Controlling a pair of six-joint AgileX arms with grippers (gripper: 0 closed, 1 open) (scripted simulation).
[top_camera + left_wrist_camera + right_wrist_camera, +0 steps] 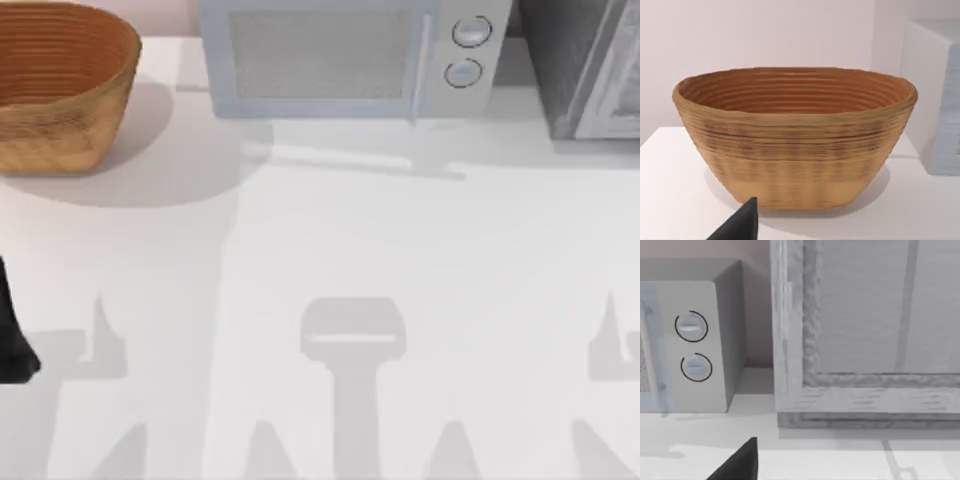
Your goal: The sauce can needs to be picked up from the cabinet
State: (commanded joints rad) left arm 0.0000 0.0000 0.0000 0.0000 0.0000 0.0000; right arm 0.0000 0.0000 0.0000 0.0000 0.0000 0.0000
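Note:
The cabinet point(580, 70) is a dark grey speckled unit at the table's back right. In the right wrist view its paler framed panel point(865, 340) faces the camera from close by. The sauce can is out of view. A dark tip of my right gripper point(740, 465) pokes in, short of the cabinet's base. My left arm point(12, 340) sits at the table's left edge. A dark tip of my left gripper point(740, 225) points at the woven basket point(795, 135).
The basket point(60, 85) stands at the back left. A light grey microwave point(340, 60) with two round knobs point(692, 345) stands at the back middle, just left of the cabinet. The white table point(320, 250) stretches in front of them.

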